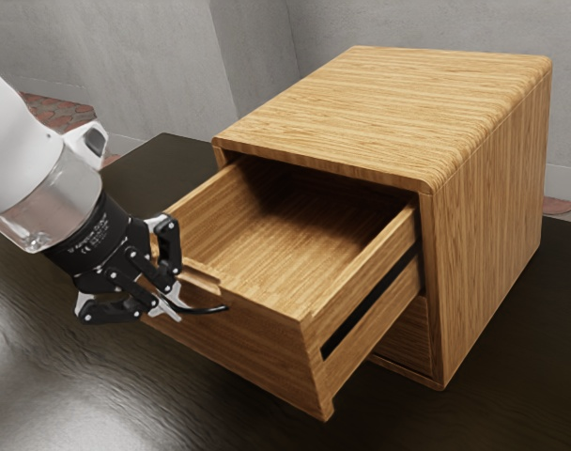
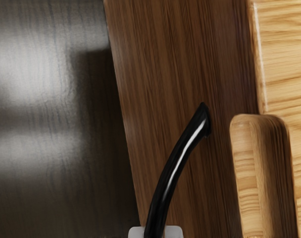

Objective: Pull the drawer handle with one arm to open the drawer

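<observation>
Gripper (image 1: 163,299) is clamped on the thin black handle (image 1: 203,308); the wrist view shows pale pads (image 2: 135,231) pressing it from both sides, near one end of the curved bar. That handle sits on the front panel of the wooden drawer (image 1: 248,348), which stands well out of the bamboo-grain cabinet (image 1: 389,103) on the dark table (image 1: 69,404). The bar looks glossy, so an off-axis pull could probably slide the pads off it or rack the drawer. Pulling much further might bring it off its runners. Small white lettering (image 1: 86,237) on the wrist is too small to read.
</observation>
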`<state>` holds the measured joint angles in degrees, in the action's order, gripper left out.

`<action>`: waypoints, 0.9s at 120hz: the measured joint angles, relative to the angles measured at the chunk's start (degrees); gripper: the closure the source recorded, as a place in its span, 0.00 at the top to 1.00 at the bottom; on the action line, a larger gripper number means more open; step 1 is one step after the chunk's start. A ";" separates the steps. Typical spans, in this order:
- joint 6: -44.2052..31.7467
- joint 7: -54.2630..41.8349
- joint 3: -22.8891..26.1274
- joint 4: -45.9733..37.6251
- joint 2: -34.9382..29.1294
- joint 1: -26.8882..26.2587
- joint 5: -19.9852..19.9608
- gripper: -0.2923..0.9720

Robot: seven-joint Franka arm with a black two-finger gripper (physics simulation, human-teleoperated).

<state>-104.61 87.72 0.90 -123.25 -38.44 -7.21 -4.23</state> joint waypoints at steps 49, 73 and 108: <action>0.71 -0.01 0.51 -3.57 -5.32 1.11 0.02 0.15; 1.19 0.01 0.42 -3.88 -5.76 1.28 0.04 0.15; 1.26 -0.05 0.21 -3.87 -6.47 1.37 0.02 0.23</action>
<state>-103.35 87.67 1.12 -127.12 -44.92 -5.84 -4.21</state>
